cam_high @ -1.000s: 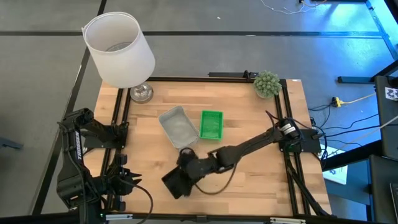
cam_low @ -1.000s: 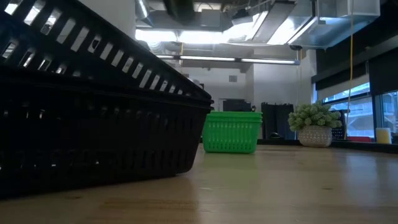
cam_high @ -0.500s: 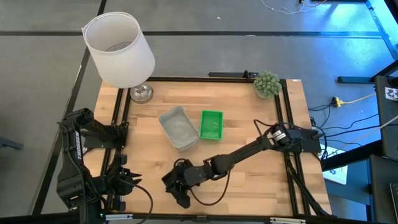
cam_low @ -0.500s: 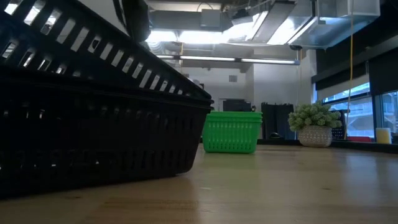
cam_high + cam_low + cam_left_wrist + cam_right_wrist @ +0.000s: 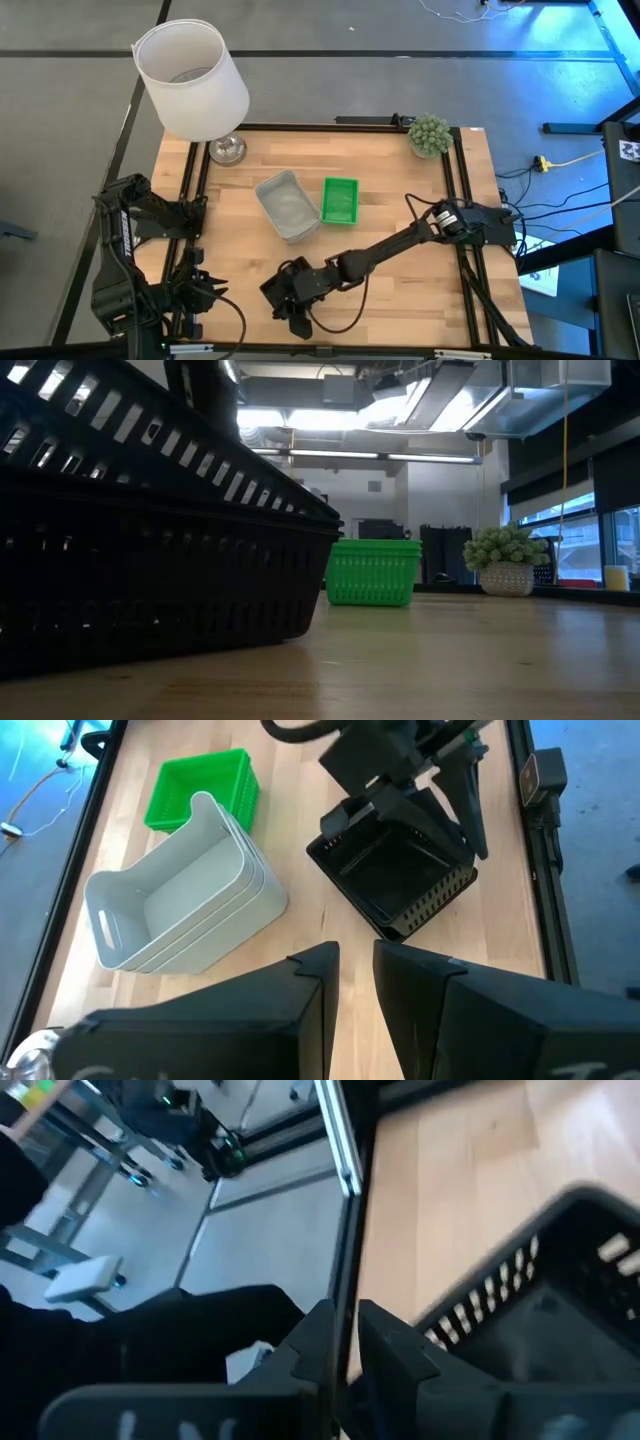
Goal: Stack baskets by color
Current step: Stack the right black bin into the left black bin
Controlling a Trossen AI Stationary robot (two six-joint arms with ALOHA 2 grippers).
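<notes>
One right gripper (image 5: 297, 318) over black baskets (image 5: 395, 880).

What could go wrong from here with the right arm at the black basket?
The black basket sits close to the table's front edge, so a push from the right pincer could slide it off. In the low view its upper rim sits tilted, so the stack may not be fully nested and could spring apart. The grey-white baskets and green baskets lie near the arm's retreat path.
</notes>
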